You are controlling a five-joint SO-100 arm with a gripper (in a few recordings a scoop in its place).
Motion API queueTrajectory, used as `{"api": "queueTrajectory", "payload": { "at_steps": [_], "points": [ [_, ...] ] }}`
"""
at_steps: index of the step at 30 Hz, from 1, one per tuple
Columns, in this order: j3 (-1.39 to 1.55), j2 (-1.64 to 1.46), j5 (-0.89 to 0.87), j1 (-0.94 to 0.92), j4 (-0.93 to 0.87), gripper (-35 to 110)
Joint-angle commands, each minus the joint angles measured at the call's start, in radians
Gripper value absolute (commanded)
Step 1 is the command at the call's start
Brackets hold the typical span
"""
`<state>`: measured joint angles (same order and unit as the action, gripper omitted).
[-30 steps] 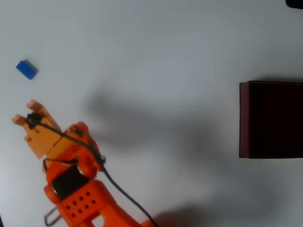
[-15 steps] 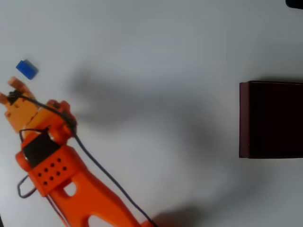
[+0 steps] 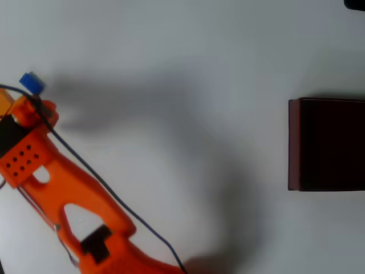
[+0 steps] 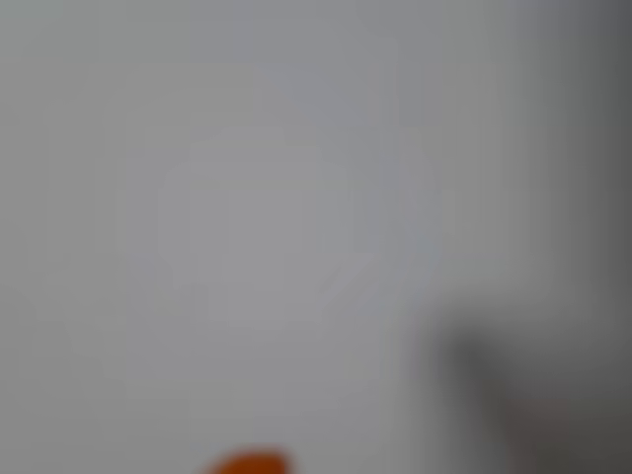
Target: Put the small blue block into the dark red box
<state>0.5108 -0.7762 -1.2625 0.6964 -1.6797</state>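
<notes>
In the overhead view the block [image 3: 32,83] is lying just beyond the arm's [image 3: 34,154] upper end, well left of the box [image 3: 293,142]; the gripper's opening and contents cannot be told.

Overhead view straight down on the white table [image 3: 188,51], taking in the orange arm [image 3: 63,188] and dark red box [image 3: 328,144], wrist view close, blurred, on bare tabletop.
</notes>
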Motion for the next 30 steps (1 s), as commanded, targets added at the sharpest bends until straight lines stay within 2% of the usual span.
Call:
{"api": "queueTrajectory", "payload": {
  "at_steps": [1, 8, 30],
  "points": [
    [-0.635, 0.225, 0.002, 0.014, -0.158, 22],
    [-0.749, 0.295, -0.017, 0.021, -0.144, 22],
    [-0.73, 0.426, -0.008, 0.011, 0.078, 24]
  ]
}}
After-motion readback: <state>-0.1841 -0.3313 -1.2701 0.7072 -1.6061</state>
